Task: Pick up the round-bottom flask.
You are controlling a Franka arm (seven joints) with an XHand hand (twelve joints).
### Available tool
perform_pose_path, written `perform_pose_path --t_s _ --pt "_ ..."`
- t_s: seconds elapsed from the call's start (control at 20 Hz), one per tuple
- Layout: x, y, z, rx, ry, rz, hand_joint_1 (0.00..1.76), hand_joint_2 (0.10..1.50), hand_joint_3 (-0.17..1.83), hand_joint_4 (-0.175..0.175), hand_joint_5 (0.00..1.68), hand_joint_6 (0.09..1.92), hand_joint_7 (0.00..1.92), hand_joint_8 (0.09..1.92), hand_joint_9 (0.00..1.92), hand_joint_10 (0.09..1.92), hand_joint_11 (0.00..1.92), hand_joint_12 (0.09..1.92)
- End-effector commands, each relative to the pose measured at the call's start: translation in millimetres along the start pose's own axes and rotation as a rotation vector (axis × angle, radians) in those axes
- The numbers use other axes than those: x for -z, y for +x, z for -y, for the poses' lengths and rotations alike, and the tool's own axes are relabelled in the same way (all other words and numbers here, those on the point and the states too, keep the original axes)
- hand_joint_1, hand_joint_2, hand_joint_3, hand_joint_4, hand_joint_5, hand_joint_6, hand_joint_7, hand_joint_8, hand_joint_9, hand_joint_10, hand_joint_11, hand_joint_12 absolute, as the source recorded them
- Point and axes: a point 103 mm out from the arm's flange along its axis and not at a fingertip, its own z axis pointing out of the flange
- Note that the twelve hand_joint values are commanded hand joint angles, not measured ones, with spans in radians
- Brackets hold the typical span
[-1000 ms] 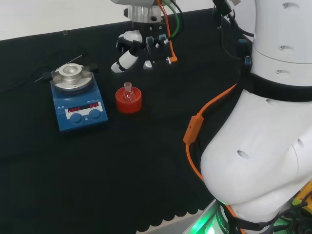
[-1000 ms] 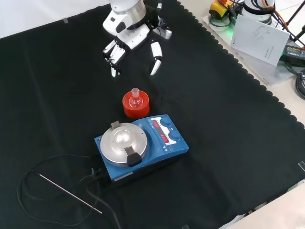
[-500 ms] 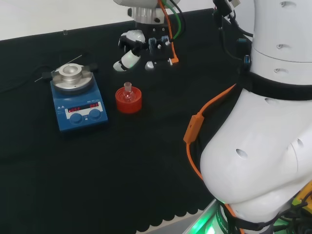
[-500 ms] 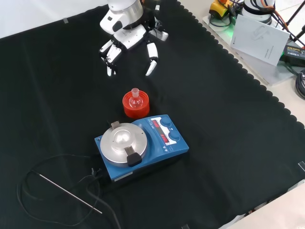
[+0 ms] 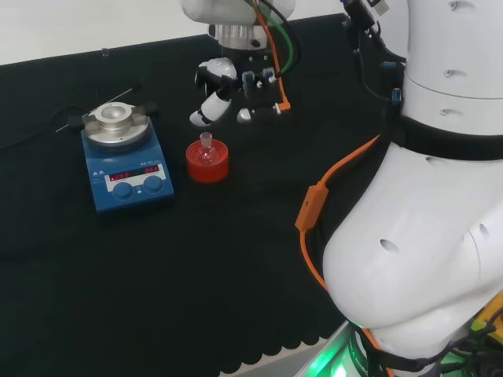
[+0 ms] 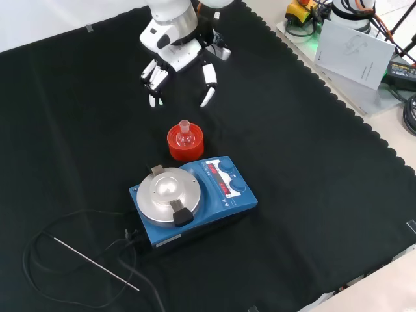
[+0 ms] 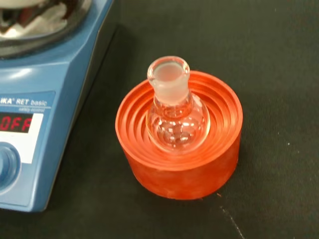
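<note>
On red ribbed stand (image 7: 179, 149), small clear round-bottom flask (image 7: 177, 117), upright.

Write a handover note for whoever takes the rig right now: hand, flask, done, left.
Hand: open, fingers spread and pointing down, holding nothing, above the cloth and apart from the flask.
Round-bottom flask: upright in the red ribbed stand, neck up, looks empty. In the front view the stand sits just beyond the blue hotplate stirrer, nearer the camera than the hand.
Done: nothing grasped; flask untouched.
Left: bring the hand over the flask, close on it, lift it off the stand.
</note>
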Motion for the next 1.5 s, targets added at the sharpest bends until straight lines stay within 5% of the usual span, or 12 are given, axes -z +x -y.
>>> perform_pose_path --t_s 0.05,1.5 --pt "-8.9 0.7 -2.8 0.004 0.014 0.000 0.83 0.41 0.82 -0.138 0.22 0.75 0.55 0.99 0.57 0.98 0.26 1.48" --pt "-52.9 -1.5 -11.9 0.061 0.067 0.013 0.74 0.41 0.84 -0.146 0.25 0.82 0.61 1.04 0.65 1.01 0.42 1.44"
